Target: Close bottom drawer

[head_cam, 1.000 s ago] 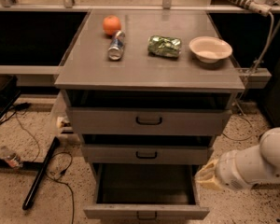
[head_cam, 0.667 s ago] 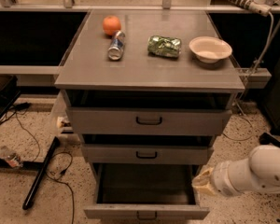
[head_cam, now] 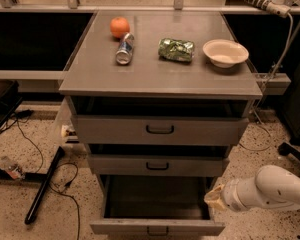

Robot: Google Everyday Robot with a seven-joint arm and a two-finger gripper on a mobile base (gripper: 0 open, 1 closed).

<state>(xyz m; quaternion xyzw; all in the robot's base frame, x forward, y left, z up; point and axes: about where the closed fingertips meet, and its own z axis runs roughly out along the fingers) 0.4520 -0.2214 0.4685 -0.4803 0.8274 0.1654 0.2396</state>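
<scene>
The bottom drawer (head_cam: 155,228) is the lowest of the grey cabinet's three. It is pulled far out, showing its dark inside, and its slim front panel with a small black handle (head_cam: 157,231) sits at the bottom edge of the view. My gripper (head_cam: 213,198) is at the end of the white arm (head_cam: 270,188) reaching in from the right. It is beside the drawer's right side wall, behind the front panel and below the middle drawer (head_cam: 156,165).
The upper drawer (head_cam: 160,129) and the middle drawer stand slightly out. On the cabinet top lie an orange (head_cam: 119,27), a can (head_cam: 124,48), a green bag (head_cam: 176,49) and a white bowl (head_cam: 225,52). A black bar (head_cam: 44,185) and cables lie on the floor at left.
My arm and gripper have moved down and slightly left, closer to the bottom drawer's right side. The drawers have not moved.
</scene>
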